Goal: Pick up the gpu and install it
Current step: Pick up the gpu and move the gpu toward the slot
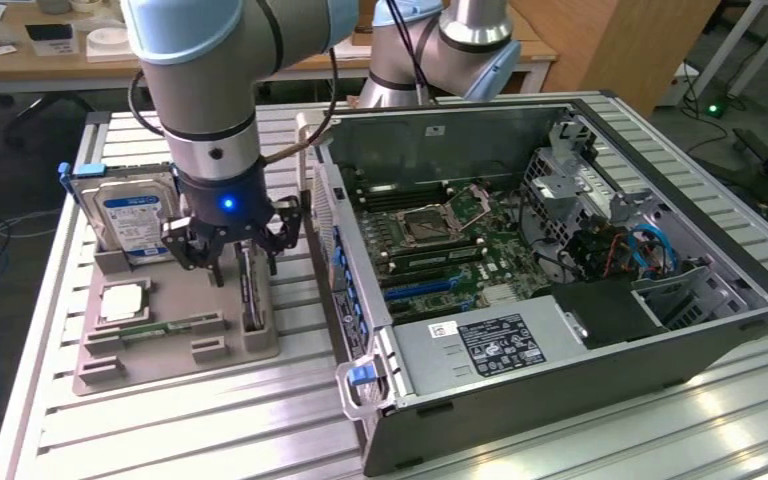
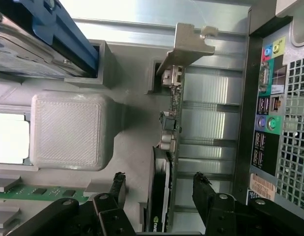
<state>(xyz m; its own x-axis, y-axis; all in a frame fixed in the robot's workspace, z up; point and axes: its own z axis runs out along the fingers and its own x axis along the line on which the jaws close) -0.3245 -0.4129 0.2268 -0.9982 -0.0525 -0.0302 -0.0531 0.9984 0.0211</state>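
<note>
Jaws spread, straddling your thin dark rectangular gpu card (image 2: 160,196) with grey metal bracket, upright in the grey plastic tray (image 1: 171,362) at the exterior view's left. Likely stiff, light, fragile: pinch its flat faces.

We see the gpu (image 2: 166,147) standing upright on its long edge in a slot of the grey holder (image 1: 157,350), on the side nearest the computer case (image 1: 651,330). It is a thin dark card seen edge-on, with a bent grey metal bracket (image 2: 187,48) at one end.
</note>
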